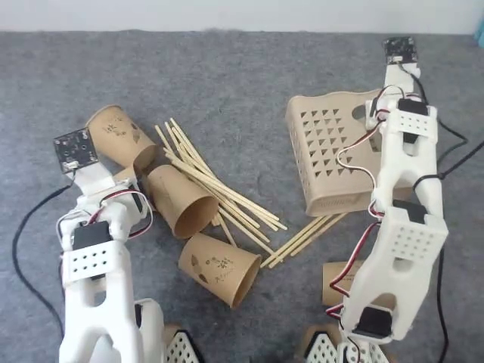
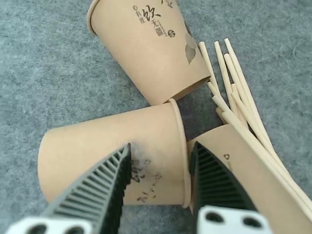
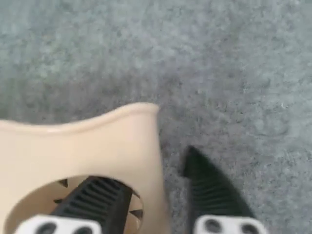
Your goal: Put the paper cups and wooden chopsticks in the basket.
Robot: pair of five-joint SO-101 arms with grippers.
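High view: basket (image 1: pixel 333 162) upper right of frame; cups (image 1: pixel 215 268) and chopsticks (image 1: pixel 242 204) strewn centre and left on grey tabletop (image 1: pixel 227 76). Left wrist view: left gripper (image 2: pixel 161 151) spread wide astride a lying cup (image 2: pixel 83 146). Right wrist view: right gripper (image 3: pixel 146 168) parted, straddling basket wall, one finger inside

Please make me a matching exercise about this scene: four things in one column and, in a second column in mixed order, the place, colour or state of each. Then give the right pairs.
Column 1
1. left tool
2. right tool
3. wooden chopsticks
4. basket

Column 2
A. lying loose on the grey carpet
B. open, over a paper cup that lies on its side
C. beige, with triangular holes
D. open, one finger on each side of the basket's wall

Pairs: 1-B, 2-D, 3-A, 4-C
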